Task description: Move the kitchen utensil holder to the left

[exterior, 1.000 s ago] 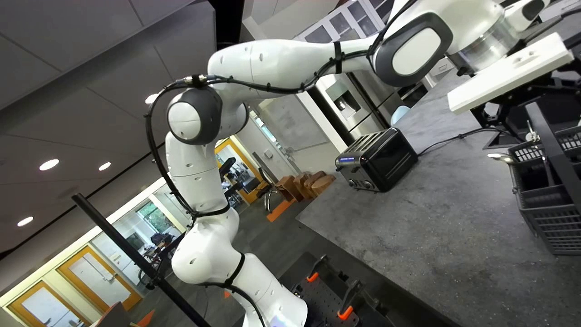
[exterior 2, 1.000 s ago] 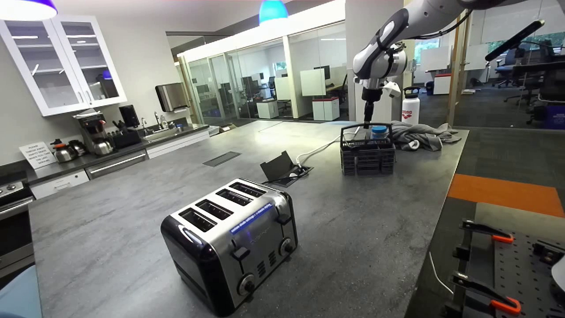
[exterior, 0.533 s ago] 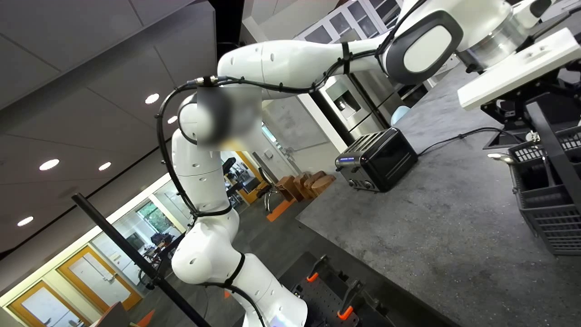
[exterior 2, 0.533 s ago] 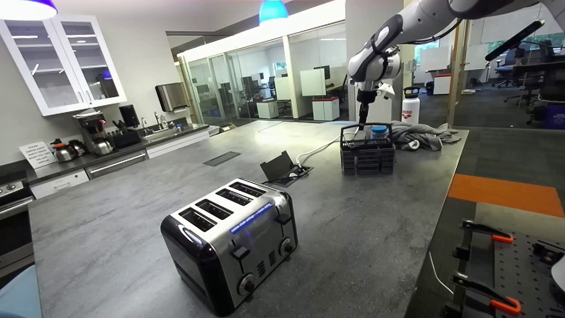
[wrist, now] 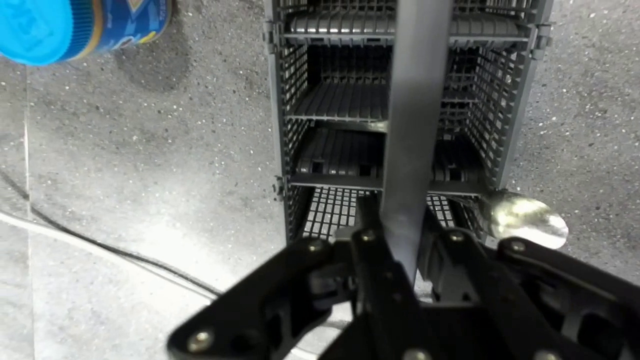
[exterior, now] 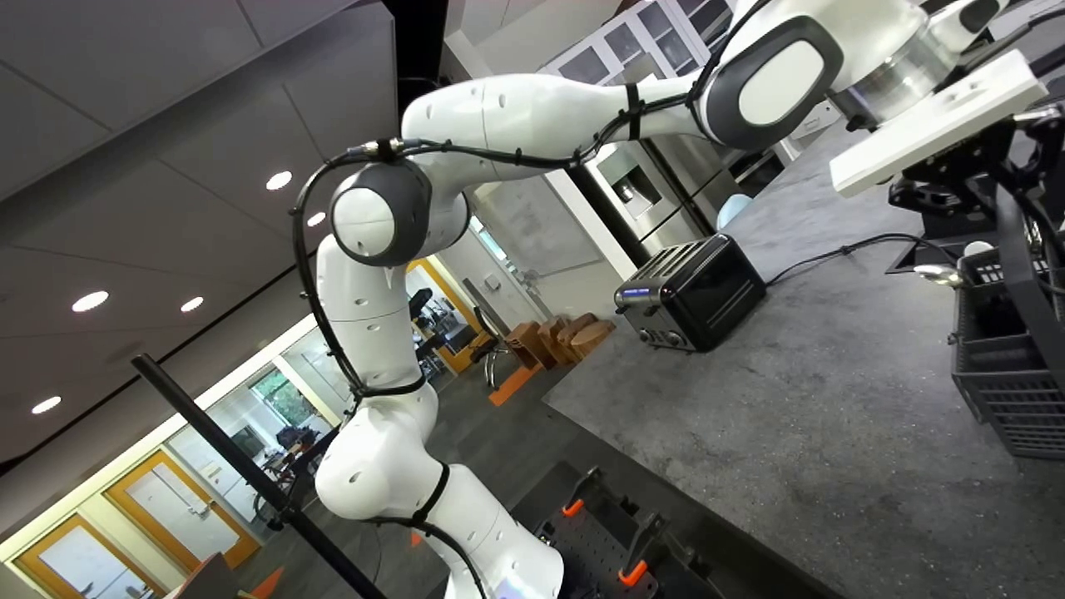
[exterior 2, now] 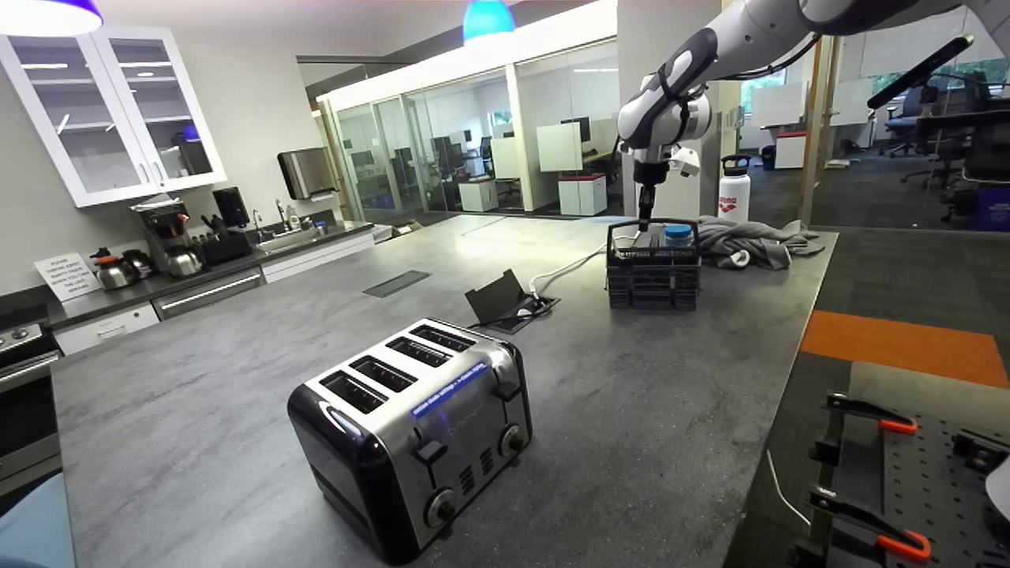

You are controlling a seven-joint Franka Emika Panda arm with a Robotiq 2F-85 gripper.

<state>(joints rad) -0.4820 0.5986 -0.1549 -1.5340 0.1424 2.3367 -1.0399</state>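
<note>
Grasp stage, judged complete: the kitchen utensil holder [exterior 2: 653, 276] appears right of centre in an exterior view. The gripper [wrist: 399, 210], lower centre of the wrist view, pinches the handle [wrist: 417, 100] from both sides; the next move presumably calls for a level carry leftward. An exterior view frames the jar [exterior 2: 678, 233] within the handle's arch; only the wrist view, upper left, shows it apart from the holder. A spoon [wrist: 530, 220], at right there, juts past the holder's edge

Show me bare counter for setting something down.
In an exterior view, bare counter lies between the toaster, the basket and the right edge; another patch lies between the toaster and the left edge. It's crowded around the basket: jar, cloth, white cable.
</note>
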